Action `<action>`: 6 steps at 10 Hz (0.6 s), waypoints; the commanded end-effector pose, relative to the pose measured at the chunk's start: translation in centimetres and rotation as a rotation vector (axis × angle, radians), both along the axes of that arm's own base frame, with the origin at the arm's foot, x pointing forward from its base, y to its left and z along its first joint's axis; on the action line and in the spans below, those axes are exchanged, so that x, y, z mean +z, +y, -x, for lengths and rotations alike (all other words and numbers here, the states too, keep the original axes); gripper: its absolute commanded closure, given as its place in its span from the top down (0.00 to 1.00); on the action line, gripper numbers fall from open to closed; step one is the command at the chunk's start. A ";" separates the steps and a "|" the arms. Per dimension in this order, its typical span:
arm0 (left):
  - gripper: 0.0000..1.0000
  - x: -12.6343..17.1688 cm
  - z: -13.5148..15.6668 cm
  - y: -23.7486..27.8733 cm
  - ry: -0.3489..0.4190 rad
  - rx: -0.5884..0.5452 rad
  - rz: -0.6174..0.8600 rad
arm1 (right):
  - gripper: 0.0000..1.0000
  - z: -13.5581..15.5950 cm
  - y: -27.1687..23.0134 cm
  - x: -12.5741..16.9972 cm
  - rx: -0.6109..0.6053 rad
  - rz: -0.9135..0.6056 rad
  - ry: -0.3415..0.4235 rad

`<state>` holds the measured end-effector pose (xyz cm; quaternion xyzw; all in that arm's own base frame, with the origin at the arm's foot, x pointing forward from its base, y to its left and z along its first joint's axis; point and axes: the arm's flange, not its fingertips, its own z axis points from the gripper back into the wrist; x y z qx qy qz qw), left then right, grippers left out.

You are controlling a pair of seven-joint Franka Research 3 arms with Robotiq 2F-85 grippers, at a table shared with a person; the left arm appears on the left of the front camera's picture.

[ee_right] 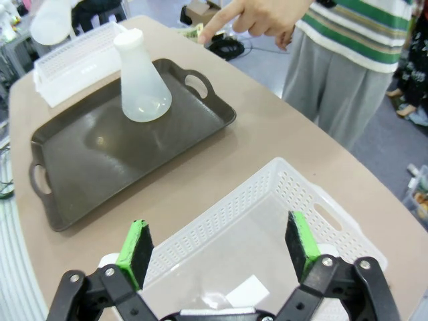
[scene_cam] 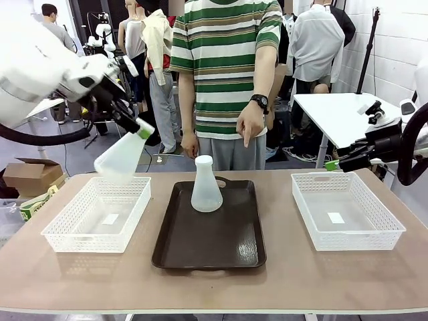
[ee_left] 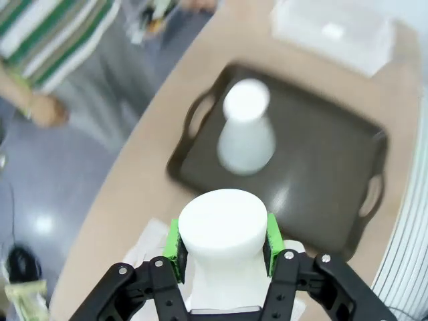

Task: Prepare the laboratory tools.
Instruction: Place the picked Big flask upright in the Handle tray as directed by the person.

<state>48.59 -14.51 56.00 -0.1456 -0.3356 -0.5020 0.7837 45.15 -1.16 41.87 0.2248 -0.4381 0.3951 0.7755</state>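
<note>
Flask [scene_cam: 206, 187] upright on dark tray [scene_cam: 208, 244], between two mesh baskets [scene_cam: 99, 215].

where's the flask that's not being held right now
In the front view the free flask stands upright on the far half of the dark tray, mid-table between the two white baskets.

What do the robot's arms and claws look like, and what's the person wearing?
The arms are white with black cables. Each claw, left and right, is black with two fingers and green pads. The person wears a green-and-white striped T-shirt, grey trousers and a black wristwatch.
</note>
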 end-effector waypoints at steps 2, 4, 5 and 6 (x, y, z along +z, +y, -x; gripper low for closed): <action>0.00 -1.3 1.8 4.8 0.014 -0.430 0.288 | 1.00 0.0 0.0 0.0 -0.001 0.011 0.009; 0.00 -2.7 0.3 5.4 0.125 -0.296 0.359 | 1.00 0.0 0.0 0.0 -0.001 0.011 0.009; 0.00 0.5 3.0 3.0 -0.070 -0.385 0.295 | 1.00 0.0 0.0 0.0 -0.001 0.011 0.009; 0.00 0.5 3.0 3.0 -0.070 -0.385 0.295 | 1.00 0.0 0.0 0.0 -0.001 0.011 0.009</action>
